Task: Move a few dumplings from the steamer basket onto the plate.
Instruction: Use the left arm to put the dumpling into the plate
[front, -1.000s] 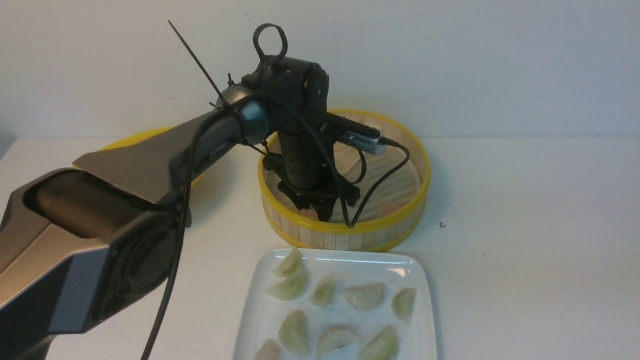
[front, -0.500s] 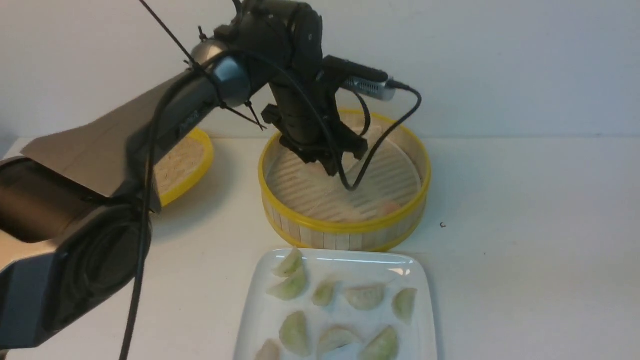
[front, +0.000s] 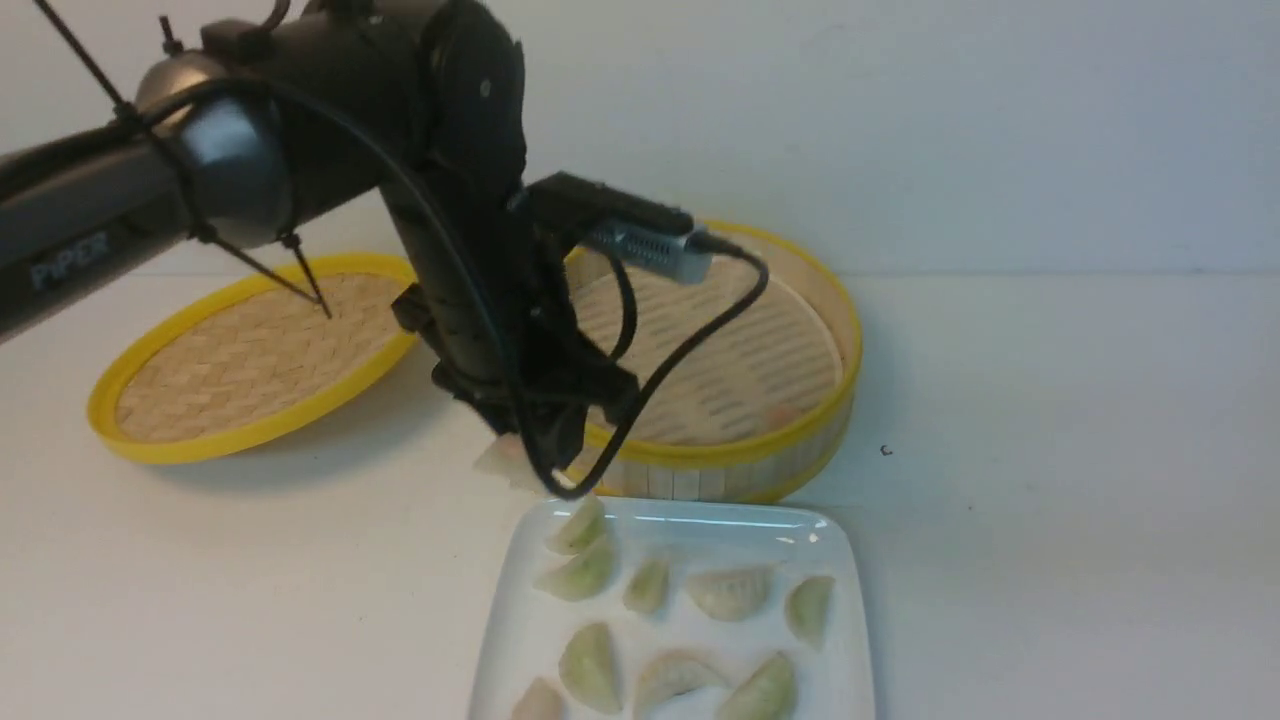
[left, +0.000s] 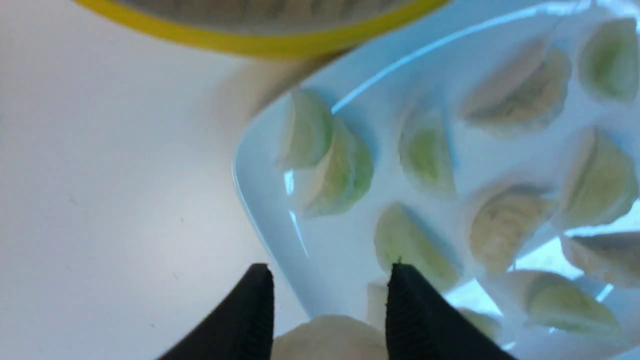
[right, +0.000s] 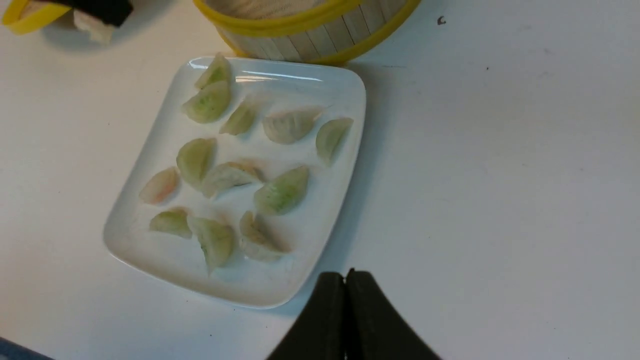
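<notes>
One basket (front: 700, 478), one lid (front: 250, 370) and one plate (front: 700, 513) sit on the tabletop (front: 1050, 500). The lid lies flat to the left of the basket, and the plate lies just in front of it. In the right wrist view the plate carries twelve dumplings (right: 282, 192). Most are pale green and a few are whitish. One pinkish dumpling (right: 160, 185) lies at the plate's edge. Inside the basket only one pinkish piece (front: 775, 412) shows, low against the near right wall; the near wall and the left arm hide part of the floor. The left claw (left: 330, 295) is partly spread, its two black fingers (left: 252, 310) pinching a single dumpling (left: 330, 337) between them. That dumpling looks pale, and blur keeps its tint from being told. The claw hangs with it above bare tabletop, in front of the basket's left side and just beside the plate's far left corner. The right claw (right: 346, 287) is pressed together with nothing between its fingers, and it hovers over bare tabletop beside the plate, touching nothing.
</notes>
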